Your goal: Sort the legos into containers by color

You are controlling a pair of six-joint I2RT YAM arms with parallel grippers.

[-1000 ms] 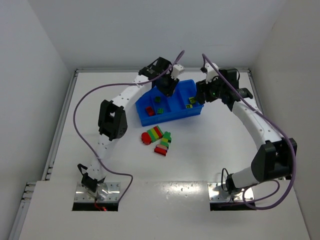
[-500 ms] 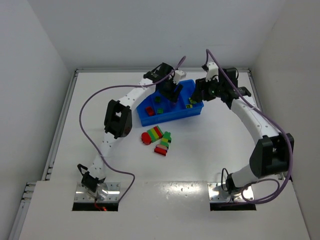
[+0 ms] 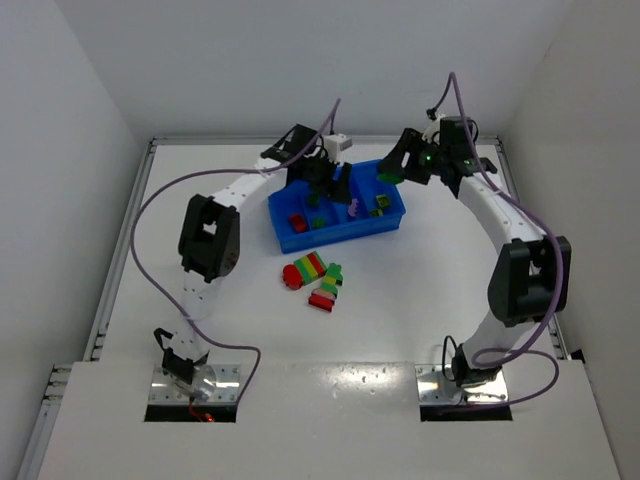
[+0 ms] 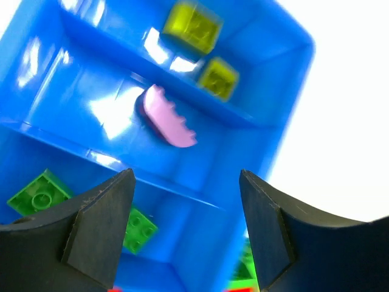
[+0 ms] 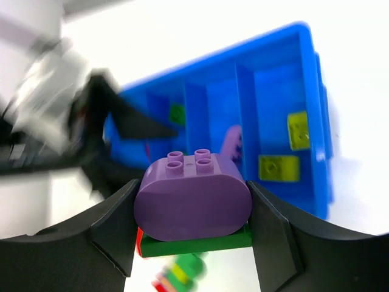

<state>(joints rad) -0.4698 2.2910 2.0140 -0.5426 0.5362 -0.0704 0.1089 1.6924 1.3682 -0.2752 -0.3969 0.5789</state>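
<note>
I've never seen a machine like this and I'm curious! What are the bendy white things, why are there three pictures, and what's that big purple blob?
The bendy things are two robot arms, each ending in a two-finger claw called a gripper. The wide picture comes from a camera up above. It shows the white table, a blue tray with four sections, and striped lego stacks lying loose in front of it. The other two pictures come from little cameras on the robot's wrists, so things look huge. The left gripper is open and empty above the tray. Below it lie a pink piece, yellow bricks and green bricks, each colour in its own section. The right gripper pinches the purple-topped stack. That's your blob!
</note>
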